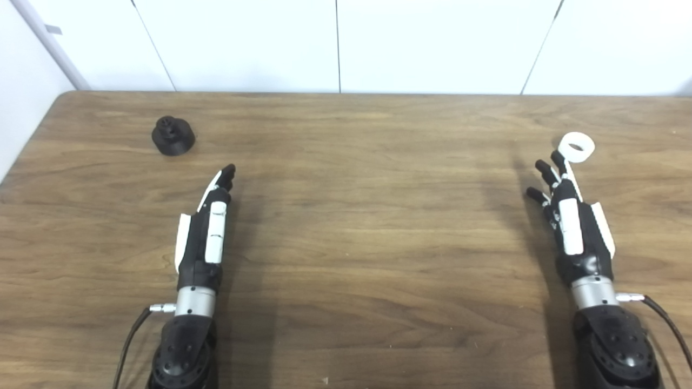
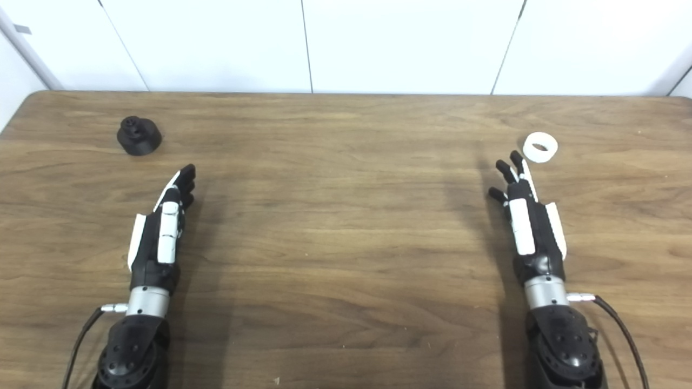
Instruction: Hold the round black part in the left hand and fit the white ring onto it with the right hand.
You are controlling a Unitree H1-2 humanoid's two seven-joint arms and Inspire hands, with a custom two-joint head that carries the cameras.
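The round black part [image 1: 173, 136] stands on the wooden table [image 1: 367, 227] at the far left, also in the right eye view [image 2: 139, 135]. My left hand [image 1: 208, 227] is open and empty, fingers stretched forward, a short way to the near right of the part and apart from it. The white ring [image 1: 577, 147] lies flat at the far right, also in the right eye view [image 2: 540, 147]. My right hand [image 1: 570, 221] is open and empty, its fingertips [image 1: 557, 158] just short of the ring.
A white panelled wall [image 1: 335, 43] runs behind the table's far edge. The table's left edge [image 1: 27, 146] is close to the black part. Cables [image 1: 667, 324] trail from both wrists.
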